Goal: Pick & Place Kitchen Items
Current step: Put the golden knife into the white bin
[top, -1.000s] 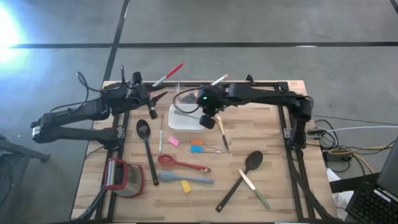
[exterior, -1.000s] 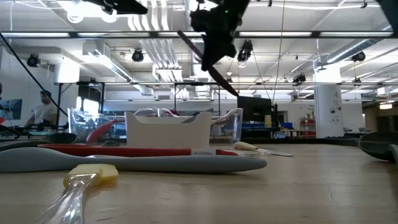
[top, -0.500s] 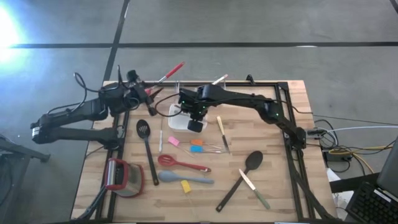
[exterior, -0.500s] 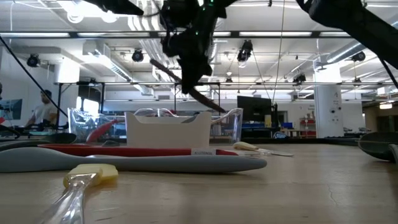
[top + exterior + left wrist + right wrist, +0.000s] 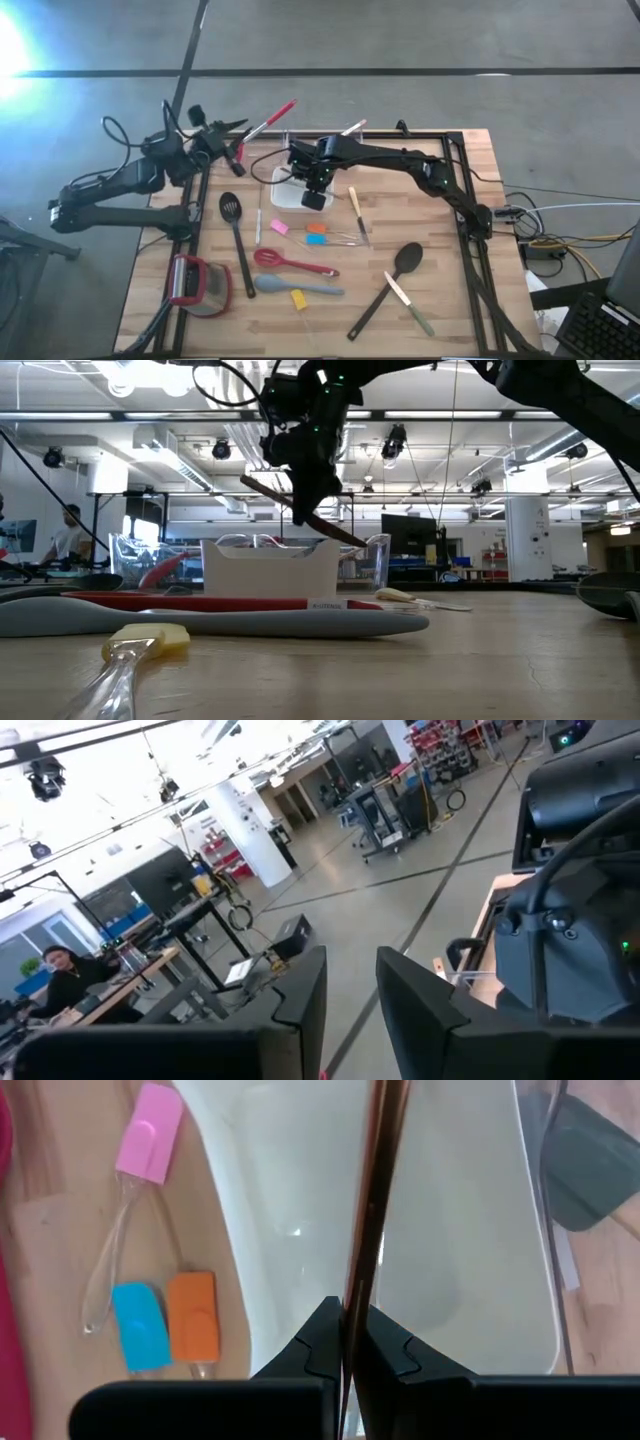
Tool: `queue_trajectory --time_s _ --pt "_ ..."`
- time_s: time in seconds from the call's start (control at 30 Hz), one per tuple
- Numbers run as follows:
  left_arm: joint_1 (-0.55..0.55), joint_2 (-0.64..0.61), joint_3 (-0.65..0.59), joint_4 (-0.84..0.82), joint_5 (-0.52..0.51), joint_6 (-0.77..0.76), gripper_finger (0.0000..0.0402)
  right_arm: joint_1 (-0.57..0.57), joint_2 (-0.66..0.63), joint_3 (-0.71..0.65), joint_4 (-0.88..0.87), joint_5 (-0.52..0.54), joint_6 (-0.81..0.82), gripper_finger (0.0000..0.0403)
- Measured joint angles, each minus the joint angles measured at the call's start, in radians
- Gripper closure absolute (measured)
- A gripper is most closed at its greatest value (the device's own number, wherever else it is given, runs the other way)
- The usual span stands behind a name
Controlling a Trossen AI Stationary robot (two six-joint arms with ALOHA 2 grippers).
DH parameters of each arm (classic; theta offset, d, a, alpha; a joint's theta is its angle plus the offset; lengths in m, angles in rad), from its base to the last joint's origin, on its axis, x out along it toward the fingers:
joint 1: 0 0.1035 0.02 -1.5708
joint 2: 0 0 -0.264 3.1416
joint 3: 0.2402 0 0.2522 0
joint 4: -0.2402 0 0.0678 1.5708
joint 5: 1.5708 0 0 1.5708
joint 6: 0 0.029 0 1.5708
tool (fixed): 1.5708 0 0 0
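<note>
Presently the right gripper [image 5: 314, 192], clamped on a thin brown utensil [image 5: 375, 1200], hovers over the white dish [image 5: 450, 1280] at frame centre. The left gripper [image 5: 350, 1010], narrowly parted, holds nothing visible. Most utensils, including the black spoon [image 5: 385, 286], are unplaced on the counter [image 5: 450, 300].

2 dark robot arms work over 1 pale wooden table [image 5: 440, 310]. On it lie 1 white square dish [image 5: 290, 194], 1 black slotted turner [image 5: 233, 215], 1 large black spoon [image 5: 400, 265], 1 red slotted spoon, 1 grey-blue spatula [image 5: 300, 288], 1 red-and-grey rounded gadget [image 5: 195, 285], and 4 small coloured pieces: pink [image 5: 279, 228], orange [image 5: 316, 229], blue [image 5: 316, 239], yellow [image 5: 298, 299].
</note>
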Motion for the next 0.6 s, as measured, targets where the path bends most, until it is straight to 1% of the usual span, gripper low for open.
queue_trajectory --time_s 0.27,0.6 --pt "0.0 0.022 0.0 -0.005 0.001 -0.007 0.0305 -0.003 0.0 -0.049 0.061 0.001 0.002 0.0395" --pt "0.0 0.026 -0.001 -0.013 0.0 -0.008 0.0307 -0.003 0.001 -0.097 0.079 0.001 0.0 0.0395"
